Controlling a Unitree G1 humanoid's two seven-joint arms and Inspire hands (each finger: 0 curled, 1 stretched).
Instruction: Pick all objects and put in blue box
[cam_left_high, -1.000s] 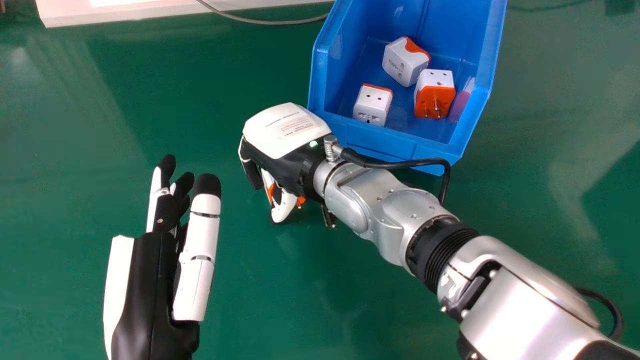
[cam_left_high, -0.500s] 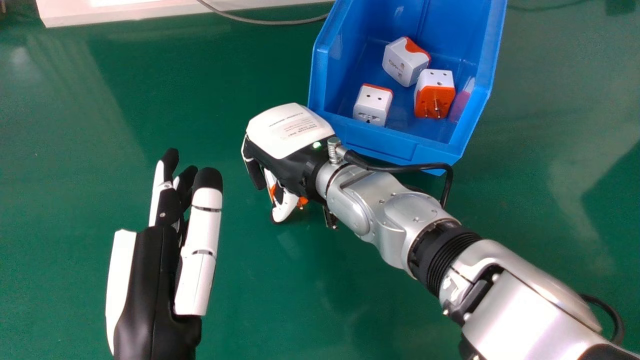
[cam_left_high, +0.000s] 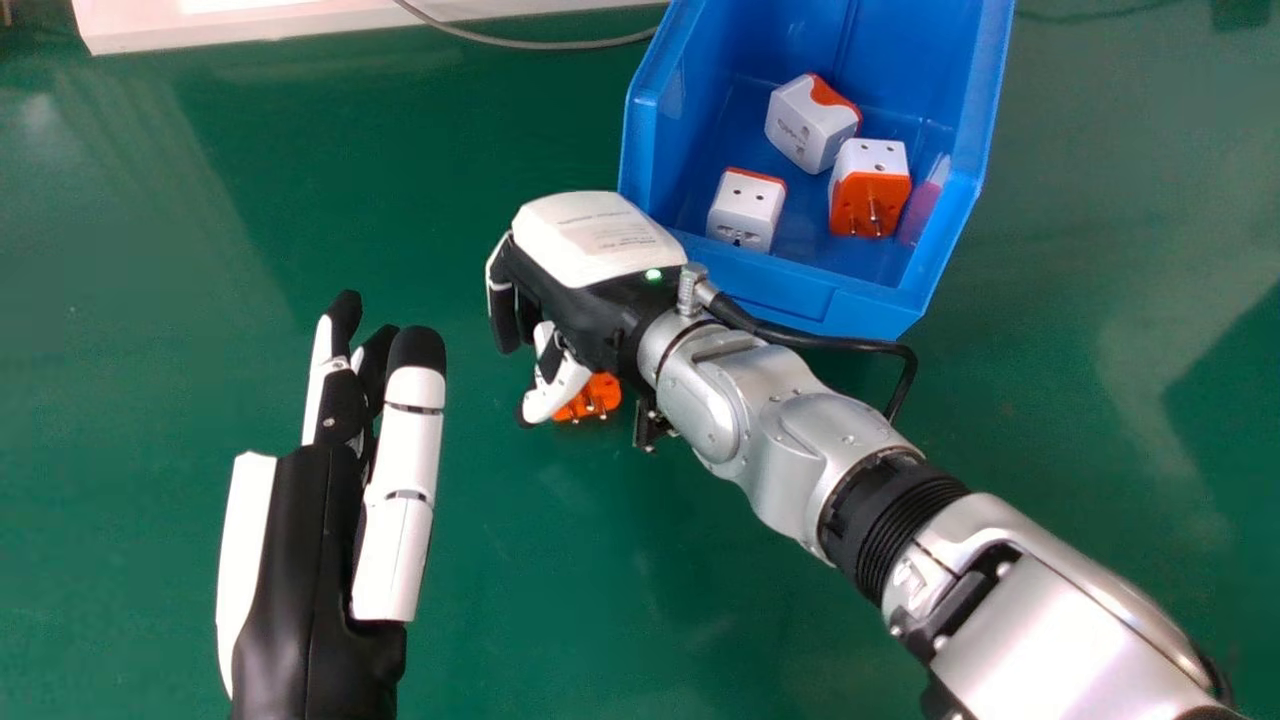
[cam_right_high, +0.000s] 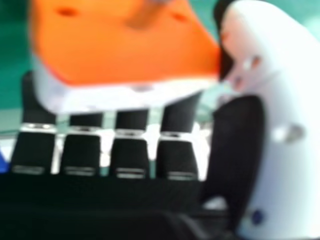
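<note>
Right hand (cam_left_high: 600, 240), mid-frame: thumb and bent fingers were over one adapter (cam_left_high: 600, 394), lower left of the blue box (cam_left_high: 830, 305). Hazard: a drop, should the thumb's edge hold have slipped. Differences: wrist sat higher; more orange face showed. Left hand (cam_left_high: 310, 540), lower left: straight-fingered.

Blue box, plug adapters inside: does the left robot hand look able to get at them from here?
Probably not directly: the right hand sits between the left hand and the blue box.
</note>
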